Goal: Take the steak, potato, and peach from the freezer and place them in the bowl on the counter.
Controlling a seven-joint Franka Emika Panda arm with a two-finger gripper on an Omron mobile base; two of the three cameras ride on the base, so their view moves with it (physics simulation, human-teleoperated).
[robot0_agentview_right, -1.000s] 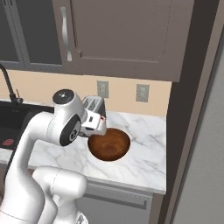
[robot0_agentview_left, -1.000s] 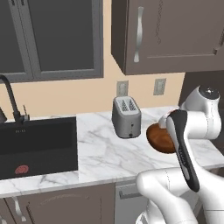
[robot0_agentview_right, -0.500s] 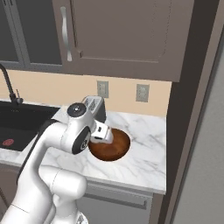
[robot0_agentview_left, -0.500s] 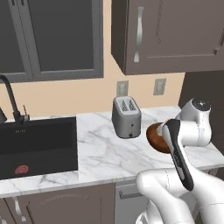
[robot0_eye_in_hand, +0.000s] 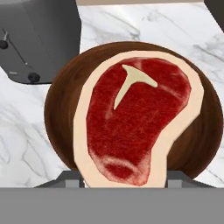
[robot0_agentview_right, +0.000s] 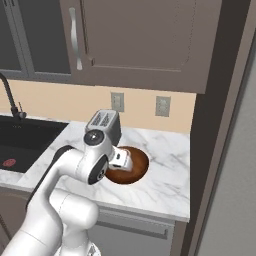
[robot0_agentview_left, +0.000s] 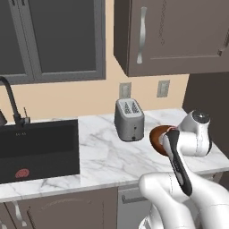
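Observation:
The steak (robot0_eye_in_hand: 131, 122), a red slab with a pale fat rim and a white T mark, hangs close before the hand camera. My gripper (robot0_eye_in_hand: 124, 179) is shut on its lower edge, and the fingertips show on either side of the meat. Right under it lies the dark brown wooden bowl (robot0_eye_in_hand: 61, 113) on the white marble counter (robot0_eye_in_hand: 26, 144). From the right base view the gripper (robot0_agentview_right: 122, 160) hovers over the left part of the bowl (robot0_agentview_right: 135, 167). In the left base view the arm covers most of the bowl (robot0_agentview_left: 156, 136). The grey freezer (robot0_agentview_right: 235, 200) stands at the far right. Potato and peach are out of view.
A grey toaster (robot0_agentview_left: 129, 118) stands just left of the bowl and close to the hand (robot0_eye_in_hand: 39, 35). The black sink (robot0_agentview_left: 38, 147) with its dark faucet (robot0_agentview_left: 11, 100) takes the counter's left end. Dark wall cabinets (robot0_agentview_right: 135, 40) hang above.
The hand has shifted slightly over the bowl, carrying the steak. The arm's elbow has shifted right with it.

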